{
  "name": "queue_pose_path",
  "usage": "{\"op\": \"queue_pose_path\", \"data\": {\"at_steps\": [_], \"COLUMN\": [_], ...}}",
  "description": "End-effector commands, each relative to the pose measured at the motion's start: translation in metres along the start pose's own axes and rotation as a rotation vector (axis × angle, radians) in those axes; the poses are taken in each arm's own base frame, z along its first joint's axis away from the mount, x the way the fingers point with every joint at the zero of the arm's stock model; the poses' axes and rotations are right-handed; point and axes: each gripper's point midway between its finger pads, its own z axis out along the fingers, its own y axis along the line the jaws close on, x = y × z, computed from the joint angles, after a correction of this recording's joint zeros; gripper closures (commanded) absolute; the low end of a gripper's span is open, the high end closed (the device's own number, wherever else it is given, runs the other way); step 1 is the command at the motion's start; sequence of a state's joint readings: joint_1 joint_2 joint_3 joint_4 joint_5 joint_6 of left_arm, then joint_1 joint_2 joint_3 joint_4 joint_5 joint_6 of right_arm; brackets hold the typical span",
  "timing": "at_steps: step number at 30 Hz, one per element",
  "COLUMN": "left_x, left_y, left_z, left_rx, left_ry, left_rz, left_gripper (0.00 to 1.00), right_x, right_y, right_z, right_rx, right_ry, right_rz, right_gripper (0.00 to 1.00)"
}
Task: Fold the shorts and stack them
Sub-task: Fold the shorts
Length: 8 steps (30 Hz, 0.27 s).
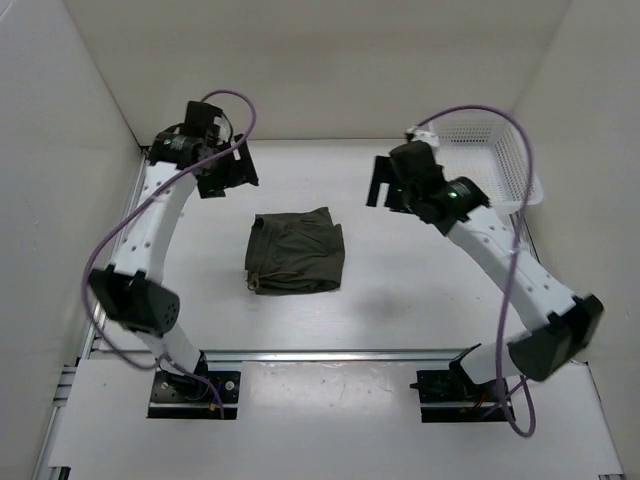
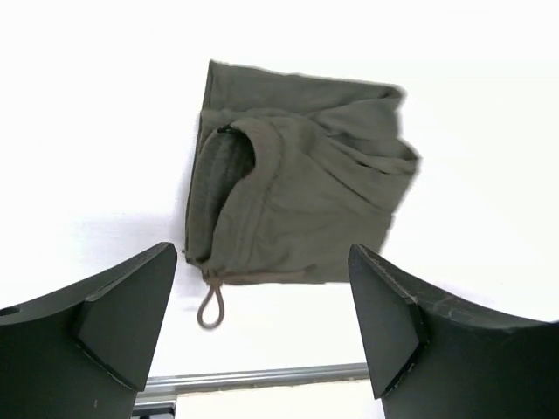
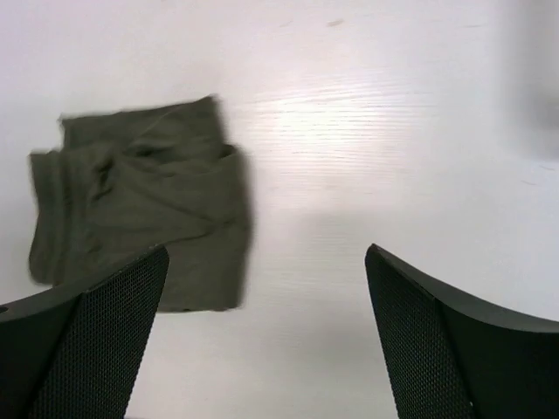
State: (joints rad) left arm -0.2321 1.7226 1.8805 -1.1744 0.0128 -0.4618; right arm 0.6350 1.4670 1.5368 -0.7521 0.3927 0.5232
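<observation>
The dark olive-green shorts [image 1: 295, 252] lie folded into a rough square on the white table, near its middle. In the left wrist view the shorts [image 2: 297, 188] show a drawstring loop [image 2: 210, 307] hanging from one corner. They also show in the right wrist view [image 3: 140, 201]. My left gripper [image 1: 228, 172] is open and empty, raised above the table behind and left of the shorts. My right gripper [image 1: 385, 190] is open and empty, raised to the right of the shorts.
A white mesh basket [image 1: 490, 160] stands at the back right corner. White walls close in the table on three sides. A metal rail [image 1: 330, 355] runs along the near edge by the arm bases.
</observation>
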Motion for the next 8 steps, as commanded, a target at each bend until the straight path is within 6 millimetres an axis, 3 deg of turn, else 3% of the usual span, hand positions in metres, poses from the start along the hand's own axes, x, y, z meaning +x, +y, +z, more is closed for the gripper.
{"op": "queue_pose_path", "data": {"at_steps": [1,2,5,8], "left_x": [0.008,0.011,0.023,0.033], "left_y": [0.008,0.008,0.014,0.022], "left_z": [-0.058,-0.073,-0.099,-0.117], "left_rx": [0.015,0.039,0.074,0.088], "left_ry": [-0.079,-0.125,-0.194,-0.249], "left_rz": [0.010,0.000,-0.011,-0.040], "left_gripper": [0.09,0.09,0.09,0.09], "right_x": [0.018,0.019,0.027,0.037], "right_y": [-0.075,-0.093,-0.119,-0.133], "right_z": [-0.019,-0.031,-0.051,-0.059], "right_rx": [0.257,0.293,0.337,0.364], "right_ry": [0.008,-0.006,-0.016,-0.017], "right_rz": [0.011,0.027,0.062,0.080], "right_gripper": [0.02,0.02,0.02,0.04]}}
